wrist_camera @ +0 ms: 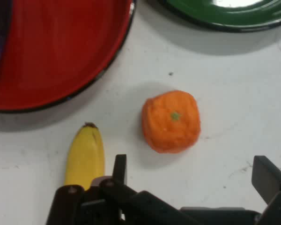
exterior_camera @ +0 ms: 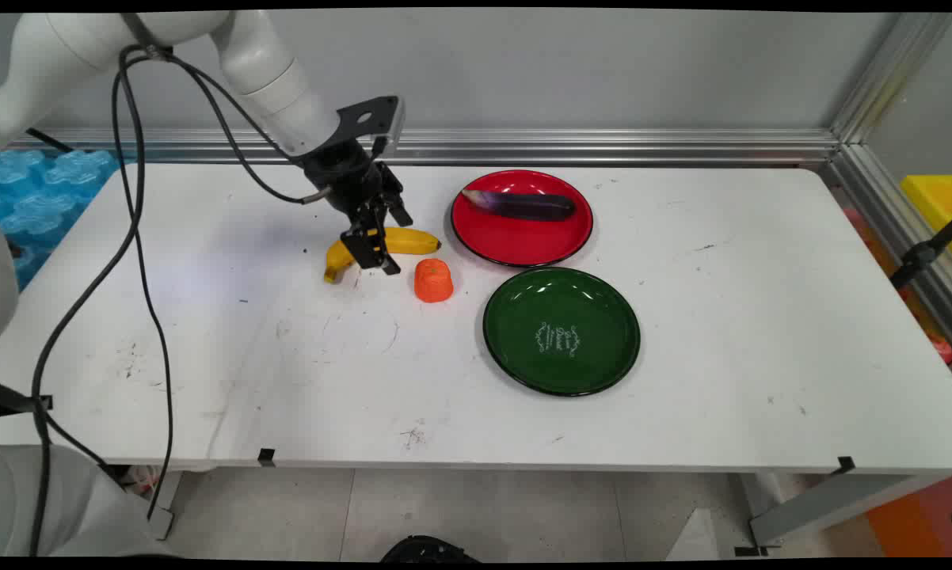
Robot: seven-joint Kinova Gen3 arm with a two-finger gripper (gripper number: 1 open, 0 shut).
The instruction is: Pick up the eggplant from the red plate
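Over the banana (exterior_camera: 381, 244), the pincer (exterior_camera: 375, 255) is held released; the nearby orange (exterior_camera: 433, 280) could be knocked aside.

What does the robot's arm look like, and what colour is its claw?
The arm is made of smooth, round white tubes joined together. Thin black cables hang from it in long loops. At its end sits a flat black bracket with holes, then the claw, a black gripper built of jointed metal links with two blocky fingers.
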